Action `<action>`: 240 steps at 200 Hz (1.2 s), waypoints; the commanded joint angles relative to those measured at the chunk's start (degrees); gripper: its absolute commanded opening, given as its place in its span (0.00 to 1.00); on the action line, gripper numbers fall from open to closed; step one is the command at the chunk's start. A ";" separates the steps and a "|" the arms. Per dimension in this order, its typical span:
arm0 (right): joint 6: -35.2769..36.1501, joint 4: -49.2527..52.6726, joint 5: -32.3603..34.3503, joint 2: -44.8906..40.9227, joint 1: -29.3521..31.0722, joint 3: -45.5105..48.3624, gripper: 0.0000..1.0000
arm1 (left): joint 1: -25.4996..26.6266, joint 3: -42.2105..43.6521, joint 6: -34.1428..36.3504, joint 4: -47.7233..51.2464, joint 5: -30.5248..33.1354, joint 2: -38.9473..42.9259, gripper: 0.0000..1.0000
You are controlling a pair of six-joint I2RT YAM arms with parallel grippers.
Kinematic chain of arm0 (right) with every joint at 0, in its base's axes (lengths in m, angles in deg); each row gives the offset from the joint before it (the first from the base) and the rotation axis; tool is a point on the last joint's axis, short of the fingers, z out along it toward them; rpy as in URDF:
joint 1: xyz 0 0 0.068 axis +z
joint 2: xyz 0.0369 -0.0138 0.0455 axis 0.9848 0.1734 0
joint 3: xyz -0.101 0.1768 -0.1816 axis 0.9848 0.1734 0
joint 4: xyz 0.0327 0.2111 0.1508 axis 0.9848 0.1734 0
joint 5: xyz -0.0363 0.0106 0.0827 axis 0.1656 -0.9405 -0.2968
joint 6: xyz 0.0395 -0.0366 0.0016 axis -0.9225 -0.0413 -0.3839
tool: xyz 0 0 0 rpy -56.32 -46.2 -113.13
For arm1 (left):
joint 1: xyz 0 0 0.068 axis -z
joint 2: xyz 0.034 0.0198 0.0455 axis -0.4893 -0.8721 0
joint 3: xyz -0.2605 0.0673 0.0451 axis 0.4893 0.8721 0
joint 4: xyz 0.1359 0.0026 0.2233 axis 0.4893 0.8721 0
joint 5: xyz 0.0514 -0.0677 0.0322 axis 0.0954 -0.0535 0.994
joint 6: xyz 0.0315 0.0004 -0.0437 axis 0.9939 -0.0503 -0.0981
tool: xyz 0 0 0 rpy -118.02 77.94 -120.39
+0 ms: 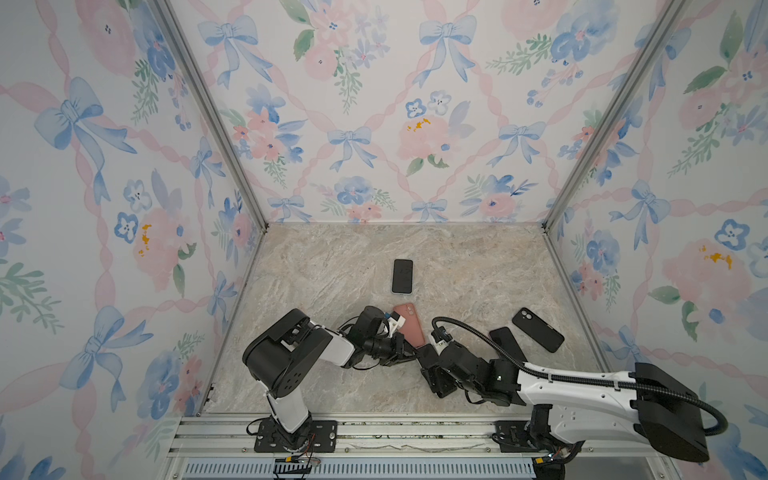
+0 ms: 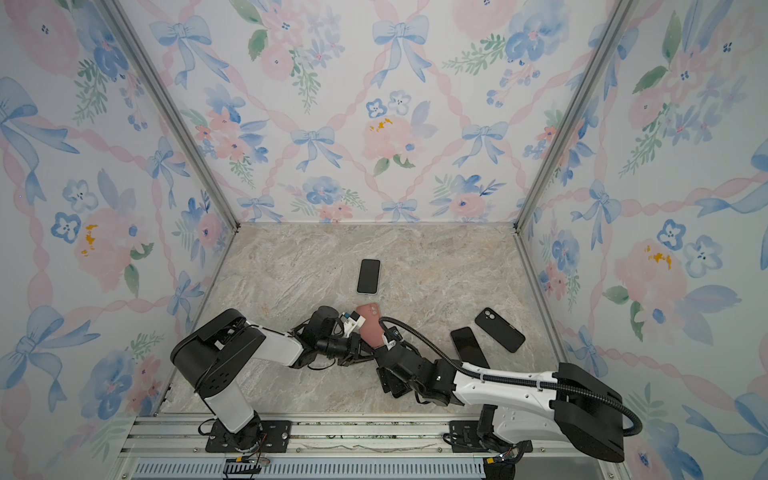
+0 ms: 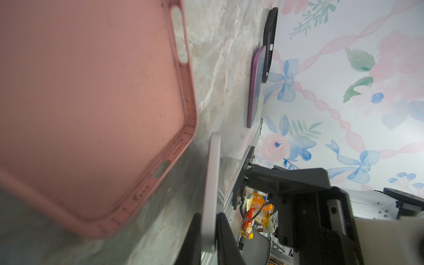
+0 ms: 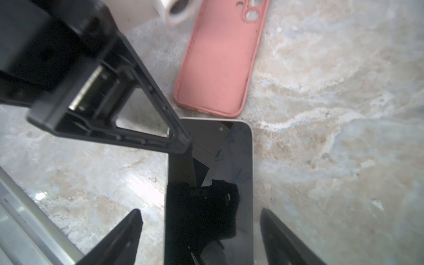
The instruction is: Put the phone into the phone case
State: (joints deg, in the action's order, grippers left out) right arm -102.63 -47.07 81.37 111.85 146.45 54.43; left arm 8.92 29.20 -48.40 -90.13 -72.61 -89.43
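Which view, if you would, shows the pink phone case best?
The right wrist view: the pink phone case lies open side up, sharp and nearly whole. The left wrist view crops it, blurred; both top views show it small, partly behind the arms.

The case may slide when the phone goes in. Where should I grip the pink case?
Probably pinch one long side wall of the pink case from above, one finger inside, one outside: it lies flat, open side up, so only the rim offers a hold.

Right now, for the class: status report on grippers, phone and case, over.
Left gripper shut on phone edge. Right gripper open, straddling phone, not touching. Pink phone case open side up, just beyond. Nothing between them.
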 commanded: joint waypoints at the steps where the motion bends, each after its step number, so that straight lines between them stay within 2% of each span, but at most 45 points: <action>1: 2.43 4.73 0.77 -1.36 -0.52 -4.30 0.83 | -0.25 -1.12 -0.13 -0.73 -0.88 1.65 0.11; 32: 3.22 6.87 -2.33 -3.96 -4.77 -7.64 0.83 | -0.98 -2.74 -1.11 -0.74 -1.39 4.57 0.09; 72: 2.53 9.46 -9.34 -8.59 -14.83 -10.43 0.82 | -4.13 -5.40 -2.92 -0.77 -2.78 10.33 0.03; 110: -2.90 10.18 -13.92 -12.81 -22.79 -11.07 0.83 | -8.15 -7.09 -3.85 -0.81 -1.85 12.16 0.00; 134: -14.35 8.41 -19.45 -14.73 -28.38 -8.90 0.83 | -9.62 -8.64 -3.83 -1.34 -0.66 11.39 0.00; 155: -25.19 -3.09 -25.21 -18.88 -31.82 -2.61 0.82 | -10.42 -9.40 -4.71 -3.58 -0.79 10.07 0.00; 169: -32.23 -9.67 -25.23 -21.96 -32.45 1.74 0.82 | -10.70 -9.47 -5.65 -5.46 -0.69 9.37 0.00; 187: -39.18 -11.93 -24.52 -24.60 -33.45 6.22 0.83 | -11.04 -9.59 -7.12 -7.83 -0.67 8.41 0.00; 208: -47.77 -22.36 -26.69 -25.75 -35.55 13.14 0.79 | -11.45 -9.41 -8.89 -10.48 -0.51 7.64 0.00; 240: -53.06 -30.73 -25.07 -25.91 -35.51 18.52 0.77 | -11.58 -9.64 -11.83 -14.65 -0.52 6.40 0.00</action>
State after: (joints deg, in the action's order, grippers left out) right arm -147.42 -66.92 56.61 86.43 111.23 70.61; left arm -2.31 21.22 -56.82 -97.25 -72.52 -82.26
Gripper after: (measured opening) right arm 0.769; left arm 0.071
